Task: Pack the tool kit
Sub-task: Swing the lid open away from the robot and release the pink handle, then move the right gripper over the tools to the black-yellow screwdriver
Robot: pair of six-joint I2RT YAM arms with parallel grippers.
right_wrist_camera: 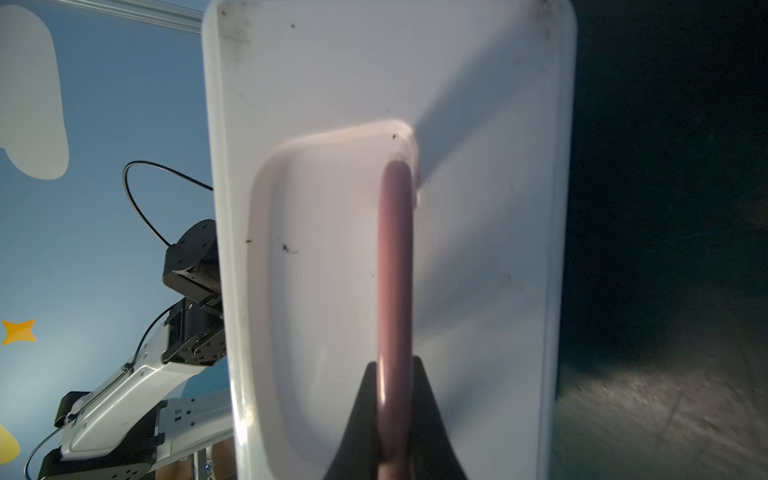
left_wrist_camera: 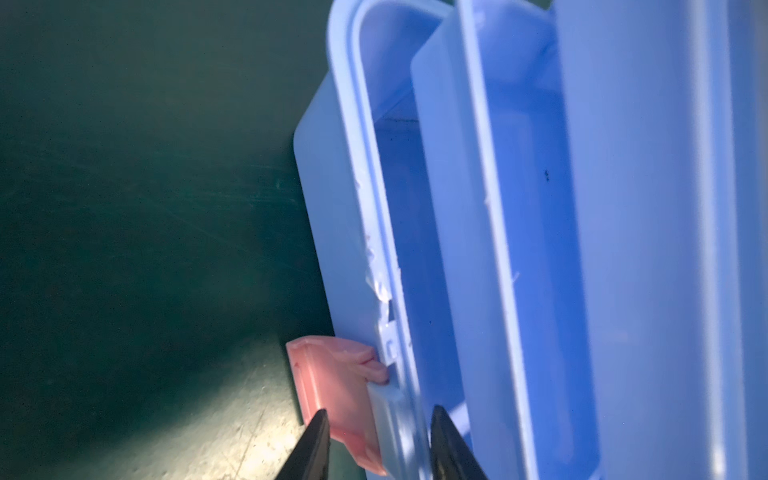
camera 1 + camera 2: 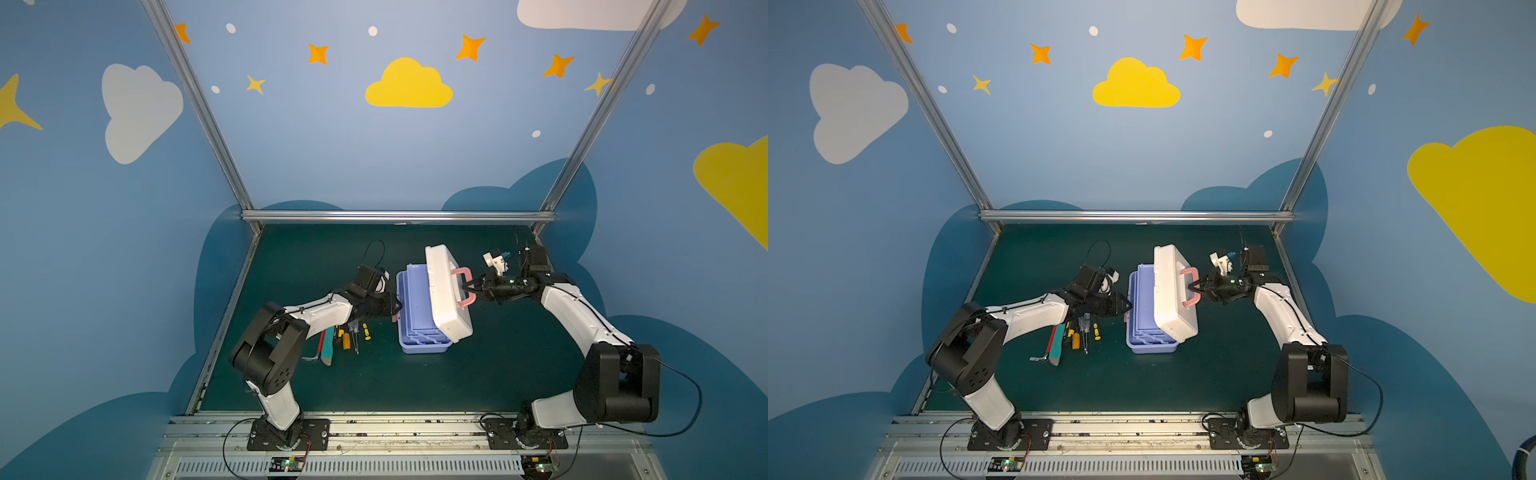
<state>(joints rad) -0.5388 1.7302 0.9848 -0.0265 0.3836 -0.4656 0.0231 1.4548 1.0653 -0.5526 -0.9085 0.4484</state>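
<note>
While open, white lid [image 3: 442, 307], pink handle [image 3: 463, 271]

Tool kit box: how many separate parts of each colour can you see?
White: 1 (lid)
Pink: 2 (handle, latch)
Lavender-blue: 3 (base, two trays)
Total: 6

You've a green mat [image 3: 478, 374] below the left gripper [image 3: 400, 306], starry blue wall [image 3: 332, 158] and metal frame [image 3: 395, 216] beyond it
</note>
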